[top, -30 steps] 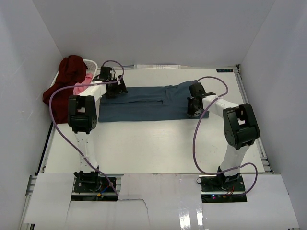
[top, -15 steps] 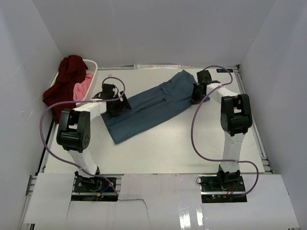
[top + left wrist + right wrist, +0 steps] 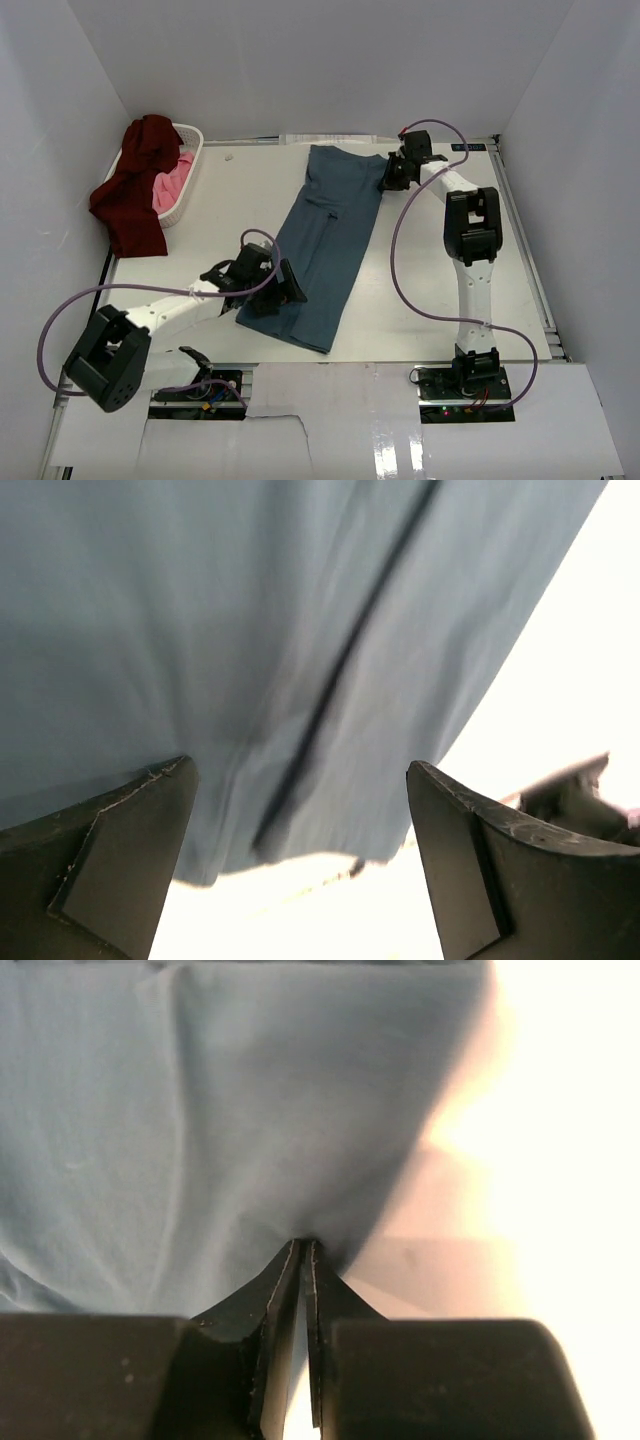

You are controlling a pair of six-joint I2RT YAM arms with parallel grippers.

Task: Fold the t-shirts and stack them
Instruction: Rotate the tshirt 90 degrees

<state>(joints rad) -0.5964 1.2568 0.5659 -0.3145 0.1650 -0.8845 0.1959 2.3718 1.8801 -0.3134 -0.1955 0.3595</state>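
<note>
Nothing written can be read in any view. A small dark label (image 3: 470, 147) at the bench's (image 3: 250, 200) far right corner is illegible.

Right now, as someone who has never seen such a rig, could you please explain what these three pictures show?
The machine is two robot arms, a left arm and a right arm, standing at the near edge of a table. One picture looks down from above. The other two come from a camera on each wrist. A pair of blue trousers lies stretched out on the table. The right gripper is pinched shut on its far corner, and the left gripper is open over its near end. At far left, a basket holds a maroon shirt, draped over its edge, and a pink shirt.
</note>
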